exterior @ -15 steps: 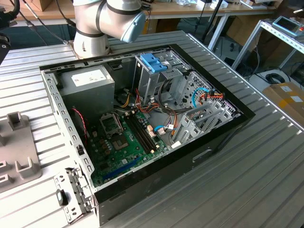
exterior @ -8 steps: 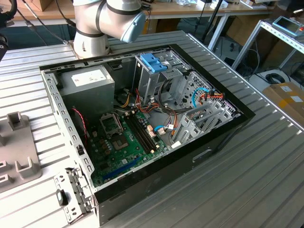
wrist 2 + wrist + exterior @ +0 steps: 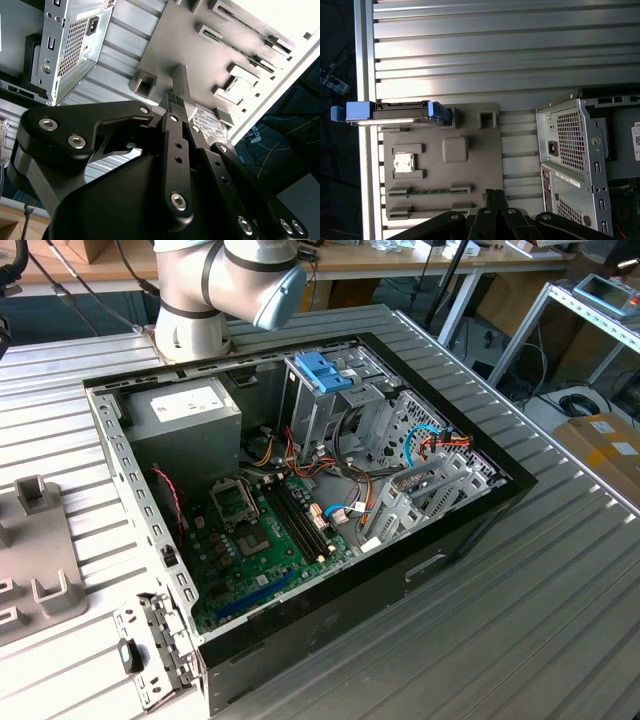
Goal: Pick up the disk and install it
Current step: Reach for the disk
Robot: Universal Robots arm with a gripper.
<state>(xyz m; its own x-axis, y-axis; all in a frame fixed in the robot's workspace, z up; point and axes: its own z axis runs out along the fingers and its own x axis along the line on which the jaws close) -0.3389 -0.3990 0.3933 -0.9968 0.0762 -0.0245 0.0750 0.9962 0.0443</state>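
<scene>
In the first wrist view the disk (image 3: 395,112), a grey drive with light-blue rails at both ends, stands on its edge in a slot along one side of a grey fixture plate (image 3: 470,165). My gripper (image 3: 495,194) hovers over that plate, with its fingertips together and nothing held. In the second wrist view the gripper (image 3: 177,90) points down at the same plate (image 3: 190,45). The open computer case (image 3: 300,500) lies on the table in the exterior view.
Inside the case are a power supply (image 3: 190,405), a silver drive cage with a blue latch (image 3: 322,370) and a motherboard (image 3: 260,530). The fixture plate (image 3: 40,570) lies at the exterior view's left. A metal part of the case juts out over the ribbed aluminium table (image 3: 520,590).
</scene>
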